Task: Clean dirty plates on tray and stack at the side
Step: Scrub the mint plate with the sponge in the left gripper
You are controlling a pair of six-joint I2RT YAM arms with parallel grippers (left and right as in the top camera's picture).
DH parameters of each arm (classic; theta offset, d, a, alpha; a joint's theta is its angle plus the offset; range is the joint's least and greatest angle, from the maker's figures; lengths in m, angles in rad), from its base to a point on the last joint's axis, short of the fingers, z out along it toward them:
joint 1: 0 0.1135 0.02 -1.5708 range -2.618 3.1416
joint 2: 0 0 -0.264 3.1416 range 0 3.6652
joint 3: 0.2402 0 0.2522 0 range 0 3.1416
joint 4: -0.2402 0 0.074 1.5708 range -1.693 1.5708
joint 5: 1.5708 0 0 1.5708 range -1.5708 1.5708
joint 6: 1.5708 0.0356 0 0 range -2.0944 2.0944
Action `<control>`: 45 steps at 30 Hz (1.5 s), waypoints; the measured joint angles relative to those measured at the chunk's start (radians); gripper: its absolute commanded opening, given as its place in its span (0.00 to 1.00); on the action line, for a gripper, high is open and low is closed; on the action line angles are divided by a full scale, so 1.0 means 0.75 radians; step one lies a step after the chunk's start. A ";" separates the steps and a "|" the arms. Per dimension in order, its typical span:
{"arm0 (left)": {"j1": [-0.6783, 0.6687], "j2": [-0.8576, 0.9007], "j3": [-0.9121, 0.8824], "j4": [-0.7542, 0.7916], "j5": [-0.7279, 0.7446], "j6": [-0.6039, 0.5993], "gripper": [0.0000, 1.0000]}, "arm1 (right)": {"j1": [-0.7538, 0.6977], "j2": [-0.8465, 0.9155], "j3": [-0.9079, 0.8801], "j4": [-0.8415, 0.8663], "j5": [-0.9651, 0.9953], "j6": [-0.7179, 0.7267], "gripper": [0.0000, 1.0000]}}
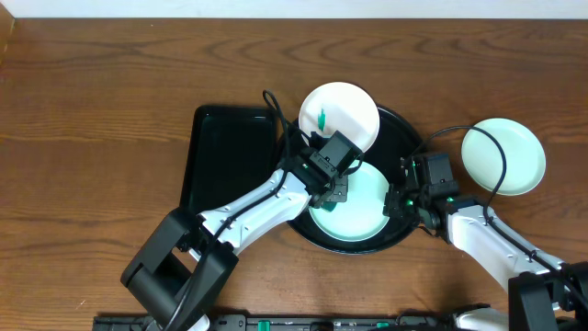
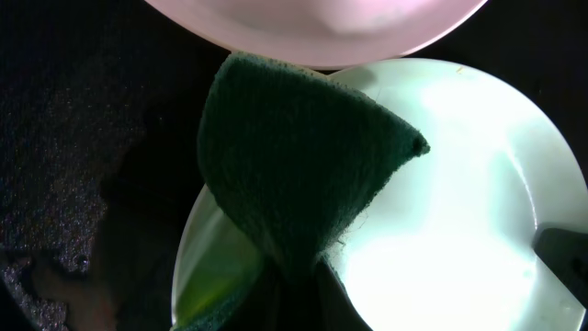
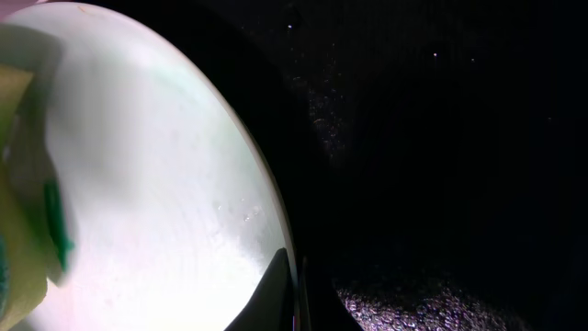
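Overhead, the round black tray (image 1: 393, 138) carries two plates: a white plate (image 1: 349, 106) with a small green smear, and a pale-mint plate (image 1: 367, 210) nearer the robot. The left claw (image 1: 335, 190) pinches a dark green scouring pad (image 2: 294, 165) against the pale-mint plate; the right claw (image 1: 402, 198) grips its rim. A third plate (image 1: 503, 156), plain mint, lies on the bench (image 1: 92, 110) beside the tray.

Even light overhead, harsh contrast at the wrists.
Wrist views overexpose the plate (image 2: 459, 202) to white glare; the tray (image 2: 64, 165) sinks to grainy black; close edges blur.
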 measured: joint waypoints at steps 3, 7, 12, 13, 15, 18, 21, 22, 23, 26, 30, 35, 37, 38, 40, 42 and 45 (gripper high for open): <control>0.000 0.002 0.000 0.000 0.000 0.000 0.07 | 0.000 0.000 0.000 0.001 0.000 0.000 0.01; 0.000 0.032 0.000 0.009 0.001 0.000 0.07 | 0.000 0.000 0.000 0.001 0.000 0.000 0.01; -0.002 0.085 0.007 0.030 0.009 0.000 0.08 | 0.000 0.000 0.000 0.002 0.000 -0.001 0.01; -0.002 0.092 0.011 0.031 0.012 0.000 0.08 | 0.000 0.000 -0.001 0.002 0.000 0.000 0.01; -0.002 0.100 0.015 0.031 0.024 0.000 0.08 | 0.000 0.001 -0.001 0.002 0.000 0.000 0.01; 0.003 0.101 0.017 0.031 0.066 0.001 0.08 | 0.000 0.001 -0.001 0.002 0.000 -0.001 0.01; 0.020 0.101 0.017 0.038 0.134 0.001 0.07 | 0.000 0.001 -0.001 0.003 0.001 0.000 0.01; 0.026 0.101 0.017 0.047 0.160 0.001 0.07 | 0.000 0.001 -0.001 0.004 0.001 -0.001 0.01; 0.031 0.101 0.017 0.055 0.186 0.000 0.08 | 0.000 0.001 -0.001 0.005 0.002 -0.001 0.01; 0.036 0.102 0.016 0.102 0.279 -0.001 0.08 | 0.000 0.001 -0.001 0.005 0.005 -0.001 0.01; 0.023 0.102 0.010 0.157 0.425 -0.001 0.07 | 0.000 0.001 -0.001 0.005 0.004 -0.001 0.01; 0.015 0.089 0.006 0.172 0.525 0.000 0.07 | 0.000 0.001 -0.001 0.005 0.005 0.000 0.01; 0.032 0.053 0.002 0.169 0.545 0.003 0.07 | 0.000 0.001 -0.001 0.005 0.005 -0.001 0.01; 0.044 0.027 0.000 0.166 0.548 0.005 0.07 | 0.000 0.001 -0.001 0.005 0.005 -0.001 0.01; 0.074 -0.046 -0.002 0.150 0.551 0.007 0.07 | 0.000 0.001 -0.001 0.005 0.004 -0.001 0.01; 0.103 -0.133 -0.002 0.122 0.532 0.007 0.07 | 0.000 0.001 -0.001 0.005 0.005 -0.001 0.01; 0.126 -0.245 -0.002 0.054 0.461 0.008 0.07 | 0.000 0.001 -0.001 0.005 0.005 -0.001 0.01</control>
